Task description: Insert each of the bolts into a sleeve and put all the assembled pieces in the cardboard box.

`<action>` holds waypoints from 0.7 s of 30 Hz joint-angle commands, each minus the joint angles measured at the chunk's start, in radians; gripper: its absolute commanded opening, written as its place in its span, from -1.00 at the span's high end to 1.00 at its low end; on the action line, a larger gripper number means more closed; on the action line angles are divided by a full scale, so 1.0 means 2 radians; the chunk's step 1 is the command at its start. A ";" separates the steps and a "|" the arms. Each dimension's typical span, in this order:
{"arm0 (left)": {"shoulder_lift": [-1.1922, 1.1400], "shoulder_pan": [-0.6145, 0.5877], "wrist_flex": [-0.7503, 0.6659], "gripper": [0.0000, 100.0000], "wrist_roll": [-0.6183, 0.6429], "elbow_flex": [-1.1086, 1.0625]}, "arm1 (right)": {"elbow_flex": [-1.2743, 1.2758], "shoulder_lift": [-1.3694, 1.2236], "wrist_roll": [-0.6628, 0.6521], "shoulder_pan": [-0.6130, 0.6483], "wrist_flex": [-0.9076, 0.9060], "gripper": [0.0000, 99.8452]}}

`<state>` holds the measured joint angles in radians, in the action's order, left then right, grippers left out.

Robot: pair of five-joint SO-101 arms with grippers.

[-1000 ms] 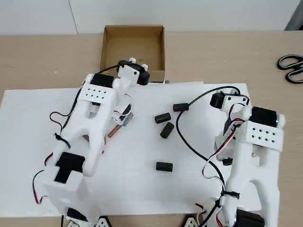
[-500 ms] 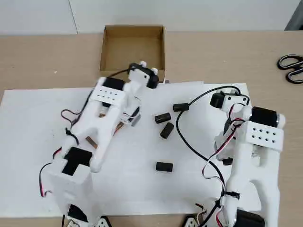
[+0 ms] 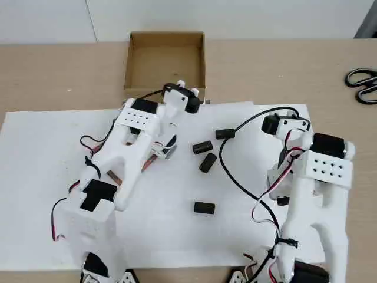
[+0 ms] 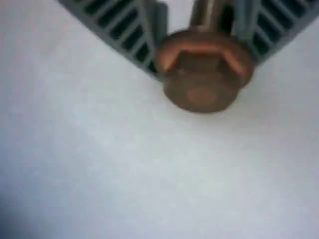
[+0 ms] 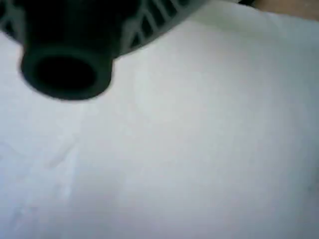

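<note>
A wooden table (image 3: 265,65) carries a white paper (image 3: 35,153). The open box (image 3: 134,65) stands at the paper's far edge and scissors (image 3: 362,78) lie off to the right. A pale wall (image 3: 235,17) runs behind.

Four loose sleeves (image 3: 204,207) lie on the paper between the arms: three clustered near the middle, one nearer the front.

The left gripper (image 4: 199,20) is clamped on a copper bolt (image 4: 202,74), with the head sticking out past the ribbed fingers (image 4: 119,30), over the paper just in front of the box. The right gripper (image 5: 75,25) grips a black sleeve (image 5: 65,72), bore facing the camera, over the paper's right part.

From above, both arms hide most of their grippers. A brownish piece under the left arm is too covered to identify. The scissors are cut off at the edge.

Since a second ago, the left arm has swung right, toward the middle cluster. The right arm and the loose sleeves have stayed put.
</note>
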<state>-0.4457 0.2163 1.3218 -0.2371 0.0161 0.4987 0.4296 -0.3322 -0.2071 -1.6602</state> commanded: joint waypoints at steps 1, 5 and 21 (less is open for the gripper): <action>-0.015 -0.015 -0.014 0.99 0.002 0.012 | -0.003 0.015 -0.005 -0.002 0.004 0.99; 0.001 -0.014 -0.004 0.99 0.002 0.013 | -0.008 0.020 -0.003 -0.001 0.001 0.99; 0.206 -0.015 0.181 0.99 0.110 0.093 | -0.104 0.131 0.055 0.005 -0.007 0.99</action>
<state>-0.1542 0.1857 1.5996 -0.0499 0.1511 0.3406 0.5708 -0.2309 -0.2071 -1.6724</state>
